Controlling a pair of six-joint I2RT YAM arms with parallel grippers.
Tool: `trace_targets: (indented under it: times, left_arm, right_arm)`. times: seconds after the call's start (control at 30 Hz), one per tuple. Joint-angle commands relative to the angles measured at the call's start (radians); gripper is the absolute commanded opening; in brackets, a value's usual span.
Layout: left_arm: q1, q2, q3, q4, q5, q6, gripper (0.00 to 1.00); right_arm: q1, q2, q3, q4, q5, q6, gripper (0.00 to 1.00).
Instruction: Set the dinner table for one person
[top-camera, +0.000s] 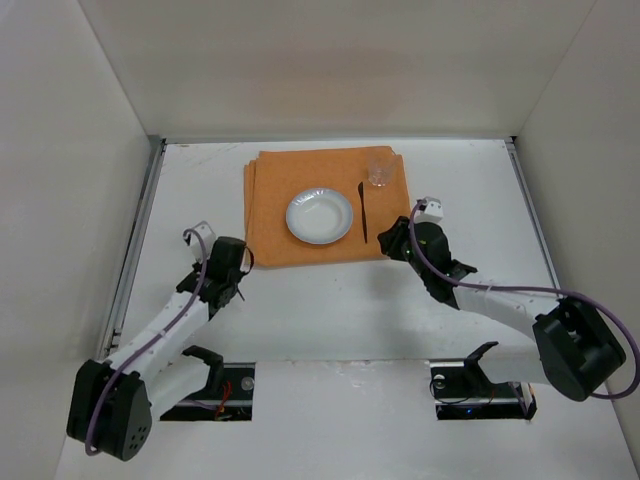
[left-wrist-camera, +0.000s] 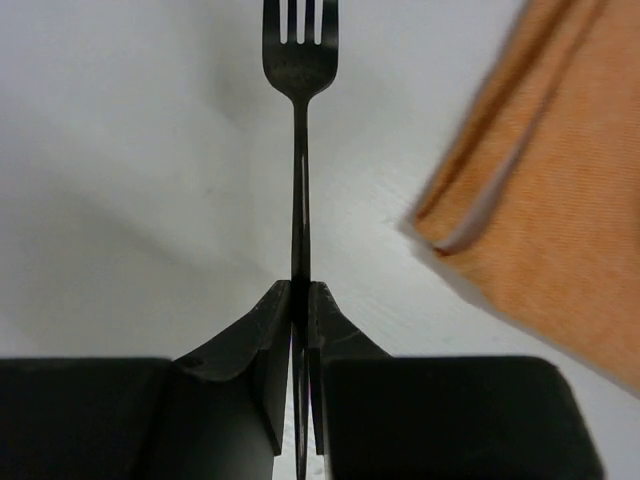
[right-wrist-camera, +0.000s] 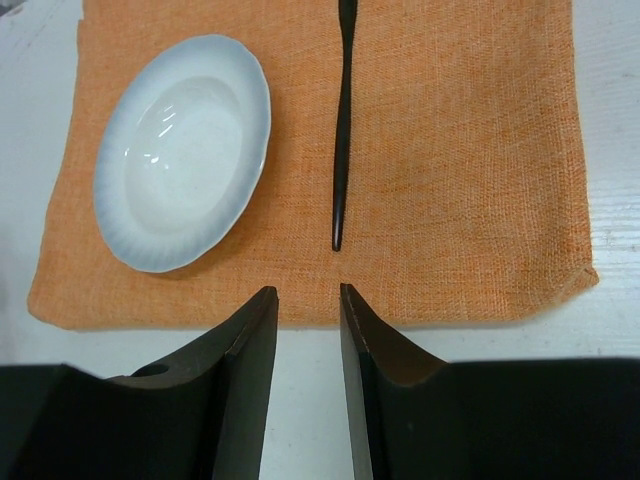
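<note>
Far left first: left tool (left-wrist-camera: 300, 292) clamped tight on the handle of a slim black metal fork (left-wrist-camera: 300, 60), tines pointing ahead, over the big flat matte white bench (top-camera: 330, 310), just off the left edge of the orange rectangular cloth placemat (top-camera: 275, 200). Moving right: round white ceramic plate (top-camera: 319, 216) mid-mat, thin black knife (top-camera: 363, 212) just beside it, small clear glass (top-camera: 379, 172) near the mat's far right corner. Then the right tool (right-wrist-camera: 305, 300) at the mat's near edge, parted only narrowly, holding nothing, lined up with the knife's near end.

Guessing fork goes left of the plate next. Honestly a bit sketchy: pinched on such a skinny handle, so might pivot in the grip and land crooked. Could also snag the mat's folded edge on a low approach and drag the plate along.
</note>
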Motion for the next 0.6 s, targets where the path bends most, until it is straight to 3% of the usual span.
trace_targets:
  times: [0.0, 0.23, 0.57]
  left_arm:
    - [-0.078, 0.080, 0.154, 0.113, -0.011, 0.177, 0.05]
    - [-0.181, 0.457, 0.464, 0.222, 0.012, 0.432, 0.07]
    - [-0.140, 0.769, 0.673, 0.236, 0.075, 0.570, 0.08]
  right_arm:
    - [-0.009, 0.013, -0.001, 0.075, 0.015, 0.005, 0.37]
    - [-0.011, 0.035, 0.001, 0.078, 0.018, 0.006, 0.37]
    - [-0.011, 0.041, 0.002, 0.079, 0.029, -0.001, 0.37]
